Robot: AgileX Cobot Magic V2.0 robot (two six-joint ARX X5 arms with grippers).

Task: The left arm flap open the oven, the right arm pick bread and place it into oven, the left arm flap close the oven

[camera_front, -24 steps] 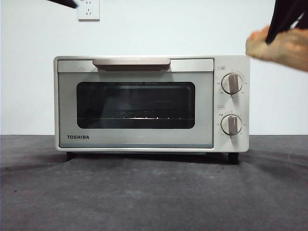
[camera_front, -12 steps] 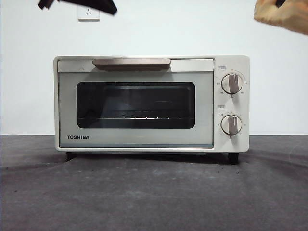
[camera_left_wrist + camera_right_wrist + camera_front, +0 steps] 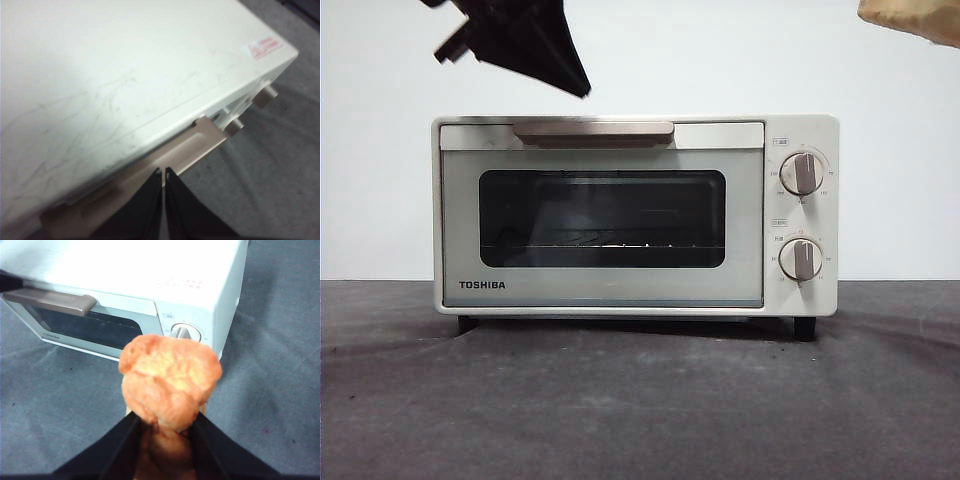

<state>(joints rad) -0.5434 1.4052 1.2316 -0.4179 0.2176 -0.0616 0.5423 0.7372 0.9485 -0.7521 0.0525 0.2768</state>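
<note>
The cream-white oven (image 3: 620, 290) stands in the middle of the table with its door closed and its beige handle (image 3: 593, 130) along the top of the door. My left gripper (image 3: 582, 90) hangs just above the left part of that handle; in the left wrist view its jaws (image 3: 163, 172) are shut together, empty, right over the handle (image 3: 200, 145). My right gripper (image 3: 164, 425) is shut on the golden-brown bread (image 3: 170, 382), held high to the right of the oven (image 3: 150, 270). In the front view only the bread's lower edge (image 3: 915, 18) shows at the top right corner.
Two beige knobs (image 3: 802, 173) sit on the oven's right panel. A dark grey cloth (image 3: 640, 400) covers the table in front of the oven. A white wall stands close behind it.
The left gripper has come down from the top edge to just above the oven handle. The bread has risen to the top right corner, now mostly out of the front view.
</note>
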